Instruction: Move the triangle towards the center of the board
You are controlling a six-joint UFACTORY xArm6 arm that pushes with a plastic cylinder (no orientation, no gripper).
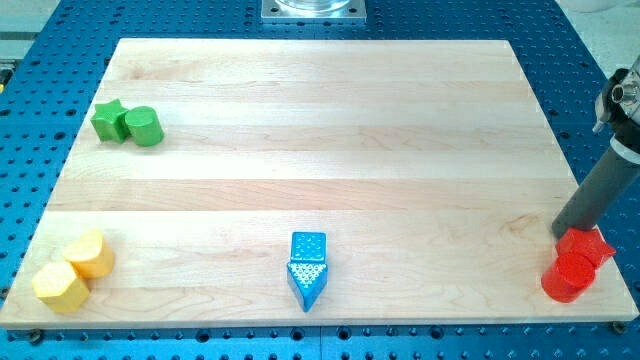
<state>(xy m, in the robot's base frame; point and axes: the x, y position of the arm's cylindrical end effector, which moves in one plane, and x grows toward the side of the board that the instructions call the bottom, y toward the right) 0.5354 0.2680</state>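
A blue triangle block [306, 283] lies near the board's bottom edge at the middle, its point toward the view's bottom. A blue cube [308, 246] touches its upper side. My tip [559, 234] is far to the right, at the lower end of the dark rod [598, 192], touching the upper left of a red star block [587, 245]. A red cylinder [567, 279] sits just below the star.
A green star [108, 120] and green cylinder [144, 126] sit together at the left. Two yellow blocks [90, 255] [59, 287] sit at the bottom left corner. The wooden board [320, 150] rests on a blue perforated table [40, 60].
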